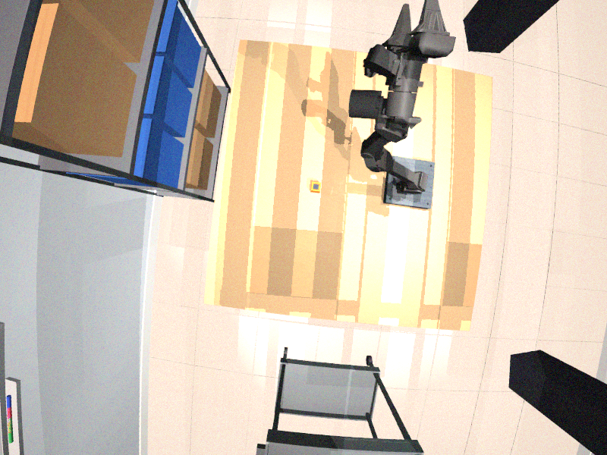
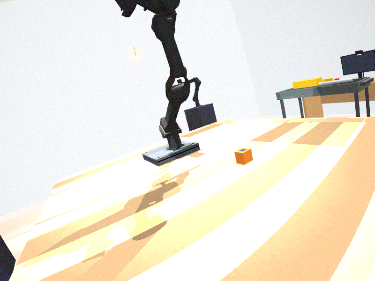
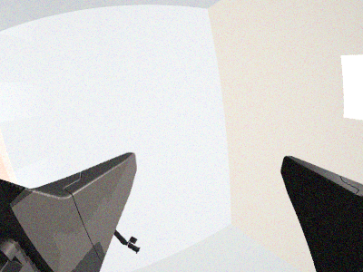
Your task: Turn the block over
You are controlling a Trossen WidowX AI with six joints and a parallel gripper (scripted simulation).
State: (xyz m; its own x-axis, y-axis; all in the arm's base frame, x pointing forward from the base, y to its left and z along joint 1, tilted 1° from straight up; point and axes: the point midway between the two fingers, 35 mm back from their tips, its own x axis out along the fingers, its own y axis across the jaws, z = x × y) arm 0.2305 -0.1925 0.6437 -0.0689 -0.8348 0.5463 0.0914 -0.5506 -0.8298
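A small orange block rests flat on the striped wooden table, left of the arm's base in the top-down view. Its upper face carries a blue square with a yellow border, so the marked side faces up. Its underside is hidden. My gripper is open, with nothing between its fingers. It is raised high and far from the block, at the top edge of the top-down view. It is out of frame in the exterior view, and the block is not in the wrist view.
The arm's grey base plate sits on the table, right of the block in the top-down view. A shelf rack with blue bins stands beyond the left table edge. A dark-framed cart stands off the near edge. Arm shadows cross the table.
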